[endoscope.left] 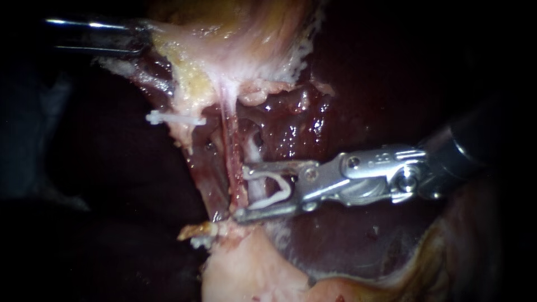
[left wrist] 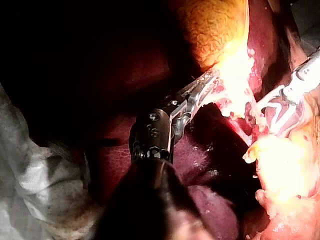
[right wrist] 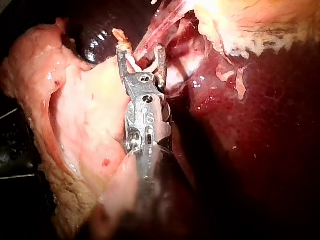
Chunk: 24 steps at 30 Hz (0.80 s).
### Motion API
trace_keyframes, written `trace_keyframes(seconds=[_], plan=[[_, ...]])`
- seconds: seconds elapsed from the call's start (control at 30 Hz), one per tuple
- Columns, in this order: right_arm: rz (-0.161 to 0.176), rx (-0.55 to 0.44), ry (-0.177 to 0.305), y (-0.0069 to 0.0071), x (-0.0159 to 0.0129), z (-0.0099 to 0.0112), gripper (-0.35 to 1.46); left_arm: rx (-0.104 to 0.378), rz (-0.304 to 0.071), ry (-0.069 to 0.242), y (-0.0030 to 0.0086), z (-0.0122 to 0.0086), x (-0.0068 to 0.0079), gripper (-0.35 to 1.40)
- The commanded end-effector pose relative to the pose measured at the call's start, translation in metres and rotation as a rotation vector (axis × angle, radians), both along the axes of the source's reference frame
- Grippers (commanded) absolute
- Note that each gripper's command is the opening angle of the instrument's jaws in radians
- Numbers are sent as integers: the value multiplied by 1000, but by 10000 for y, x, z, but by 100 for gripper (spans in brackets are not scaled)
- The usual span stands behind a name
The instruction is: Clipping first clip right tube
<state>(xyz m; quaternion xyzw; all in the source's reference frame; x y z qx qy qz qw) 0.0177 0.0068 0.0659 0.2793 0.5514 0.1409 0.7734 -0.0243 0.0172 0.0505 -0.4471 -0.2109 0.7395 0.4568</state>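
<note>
**A:** Over the middle of the liver [endoscope.left: 347, 235], how do things stand?

**B:** The left instrument [endoscope.left: 142, 38] has its jaws clamped on the edge of the gallbladder [endoscope.left: 235, 33], holding it up off the liver so the strands beneath are stretched. The right instrument [endoscope.left: 239, 191] has its jaws wide apart, with an open clip [endoscope.left: 275, 190] seated between them.

**A:** And the right tube?

**B:** The right tube [endoscope.left: 253, 150] is the red strand, just beside a pale strip. The pale strip runs down behind the jaws, not inside the clip's mouth. The red strand crosses right at the jaw tips.

**A:** So what makes a good closure?

**B:** The danger, I'd judge, is catching other tissue too. See that both tips pass the red tube alone and that the jaws sit square across it. Stay well apart from the seated clip [endoscope.left: 174, 119] on the neighbouring tissue. Hold the left traction steady and close slowly.

**A:** Can the far tip be confirmed?

**B:** Only partly. The right wrist view shows tissue between the jaws, but not which strand it is.
</note>
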Motion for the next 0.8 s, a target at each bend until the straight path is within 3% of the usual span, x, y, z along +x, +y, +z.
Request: trace_keyframes(seconds=[0.03,0.33,0.53,0.8], plan=[[-5,2,2,-1,4,2,49,0,0,0,0,0,0,-35],[-25,63,45,-13,27,13,49,0,0,0,0,0,0,-35],[-46,89,63,-19,28,11,48,0,0,0,0,0,0,-35],[-46,106,100,-27,30,2,48,0,0,0,0,0,0,-35]])
